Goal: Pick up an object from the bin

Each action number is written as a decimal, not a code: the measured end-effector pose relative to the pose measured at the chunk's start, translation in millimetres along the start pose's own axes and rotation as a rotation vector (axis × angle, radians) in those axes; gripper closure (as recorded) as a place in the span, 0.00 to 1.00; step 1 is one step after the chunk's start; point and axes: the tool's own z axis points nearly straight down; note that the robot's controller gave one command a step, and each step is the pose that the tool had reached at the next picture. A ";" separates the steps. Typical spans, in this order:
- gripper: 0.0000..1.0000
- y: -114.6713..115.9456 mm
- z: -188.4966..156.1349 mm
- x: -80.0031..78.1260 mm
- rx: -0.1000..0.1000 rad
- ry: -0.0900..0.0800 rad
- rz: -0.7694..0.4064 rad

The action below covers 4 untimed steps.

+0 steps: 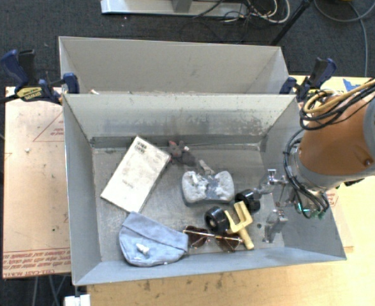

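Observation:
My gripper [270, 204] hangs low at the bin's right side, open, with nothing between its two metal fingers. Just to its left lies a black and yellow tool [233, 219], apart from the fingers. A pair of brown sunglasses [208, 238] lies in front of that tool, near the bin's front wall. A crumpled grey-white bundle [206, 185] sits in the middle of the floor, further left of the gripper.
A white booklet [135, 174] lies tilted at the left. A grey-blue cloth piece [150, 241] is at the front left. A small dark red thing [178, 149] lies near the back wall. The arm's orange cover and cables hang over the right rim.

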 end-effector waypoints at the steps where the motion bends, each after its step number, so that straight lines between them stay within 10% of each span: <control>1: 0.00 0.2 -3.8 -2.0 0.001 -0.007 -0.002; 2: 0.00 19.4 31.1 -10.4 0.012 -0.067 0.023; 3: 0.00 24.2 44.8 3.9 0.000 -0.006 0.013; 4: 1.00 75.5 70.5 -18.7 -0.001 -0.012 0.111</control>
